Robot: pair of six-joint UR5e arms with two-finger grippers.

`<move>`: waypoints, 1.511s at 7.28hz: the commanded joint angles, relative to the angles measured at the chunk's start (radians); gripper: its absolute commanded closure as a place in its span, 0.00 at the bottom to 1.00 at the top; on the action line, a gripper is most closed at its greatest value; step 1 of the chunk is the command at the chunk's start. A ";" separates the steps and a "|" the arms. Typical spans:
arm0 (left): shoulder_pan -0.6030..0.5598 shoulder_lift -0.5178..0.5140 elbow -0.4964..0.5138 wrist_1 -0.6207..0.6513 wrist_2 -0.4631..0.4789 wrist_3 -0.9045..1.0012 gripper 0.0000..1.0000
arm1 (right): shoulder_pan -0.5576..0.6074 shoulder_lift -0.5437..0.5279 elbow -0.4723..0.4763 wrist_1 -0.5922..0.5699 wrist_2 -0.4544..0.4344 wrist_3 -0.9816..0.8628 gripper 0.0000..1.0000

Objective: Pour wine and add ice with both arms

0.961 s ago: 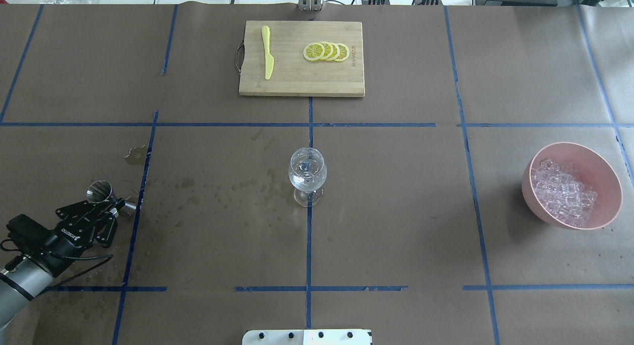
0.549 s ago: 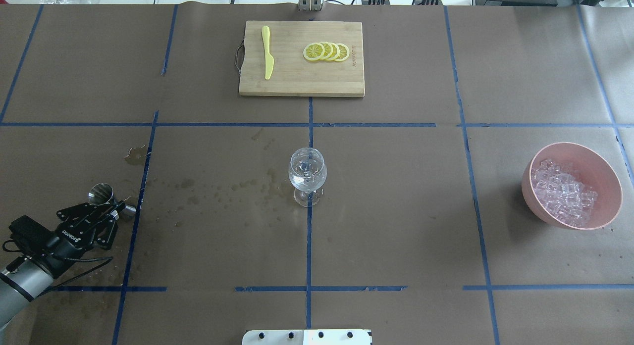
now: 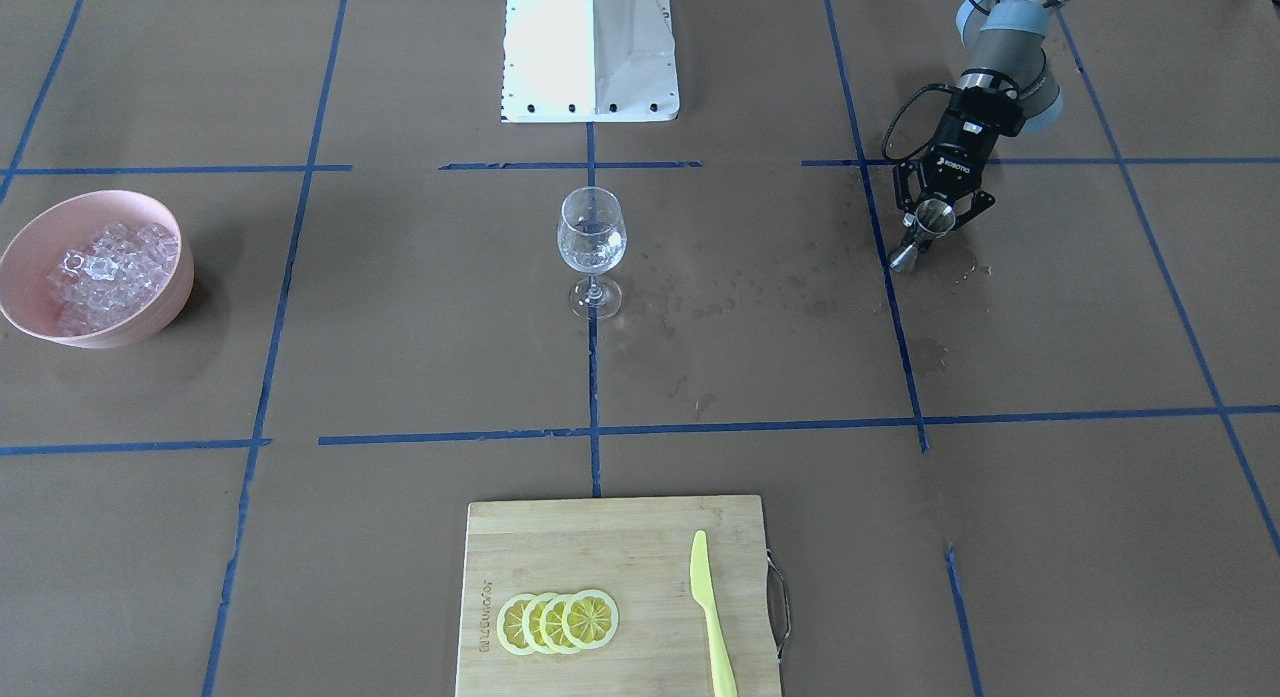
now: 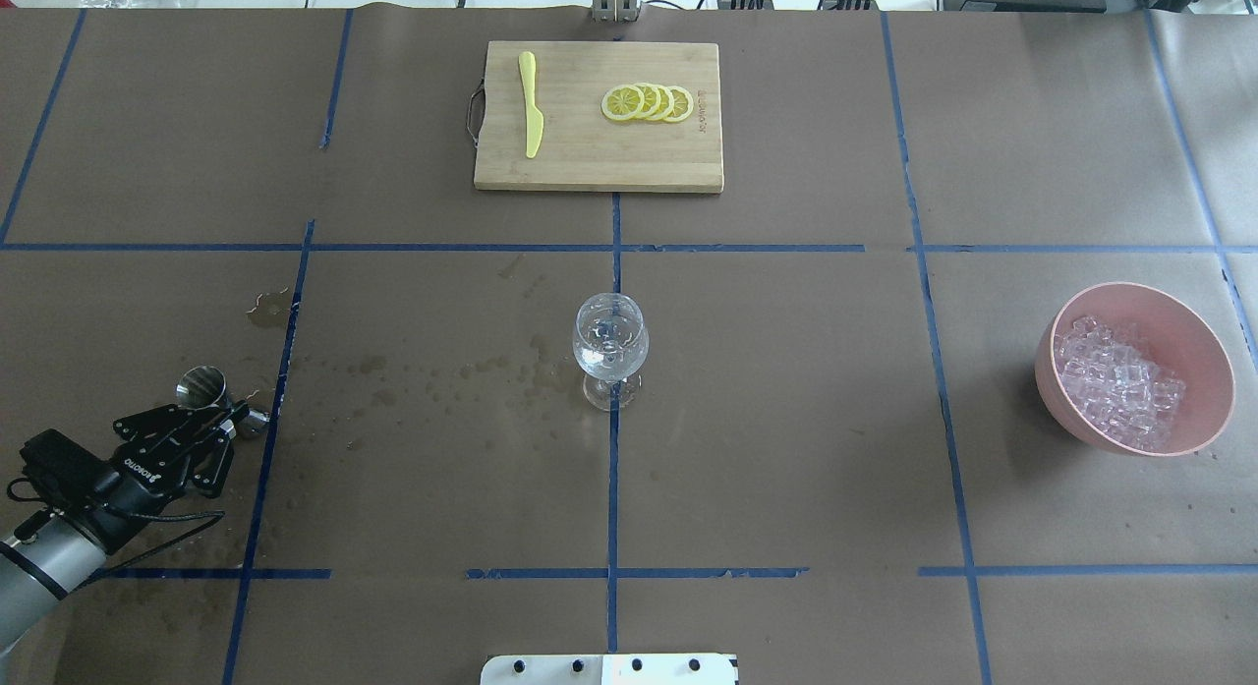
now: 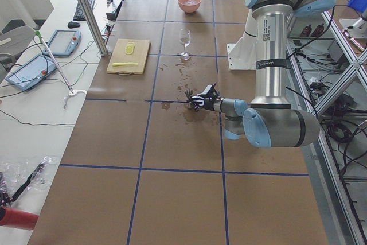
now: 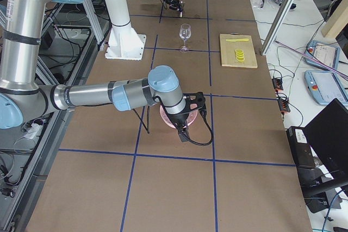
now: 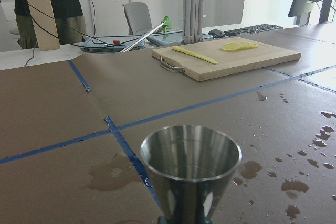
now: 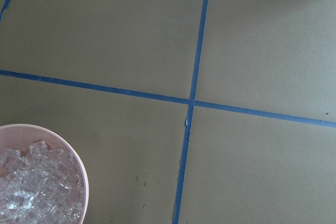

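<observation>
My left pincer (image 4: 232, 417) looks clamped on the steel jigger (image 4: 200, 383), low over the wet worktop (image 4: 786, 469). Right pincer (image 6: 193, 104): open and empty. Ice (image 4: 1115, 390) fills the pink bowl (image 4: 1194, 341).

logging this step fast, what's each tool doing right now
left tool: closed on the metal measuring cup
right tool: wide open, it shows only in the side view, by the pink bowl
</observation>
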 commanded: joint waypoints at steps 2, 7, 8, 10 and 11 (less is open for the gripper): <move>0.002 0.000 0.001 0.000 0.000 -0.002 1.00 | 0.000 0.000 0.002 0.000 0.000 0.000 0.00; 0.002 0.000 0.001 0.000 0.000 -0.002 0.79 | 0.000 0.002 0.002 0.000 0.001 0.000 0.00; 0.002 0.000 0.001 0.000 0.000 -0.002 0.74 | 0.000 0.002 0.002 0.000 0.003 0.000 0.00; 0.002 0.000 0.001 -0.002 0.002 -0.003 0.54 | 0.000 0.002 0.002 0.000 0.003 0.002 0.00; 0.002 0.000 0.001 -0.002 0.002 -0.005 0.53 | 0.000 0.002 0.002 0.000 0.003 0.002 0.00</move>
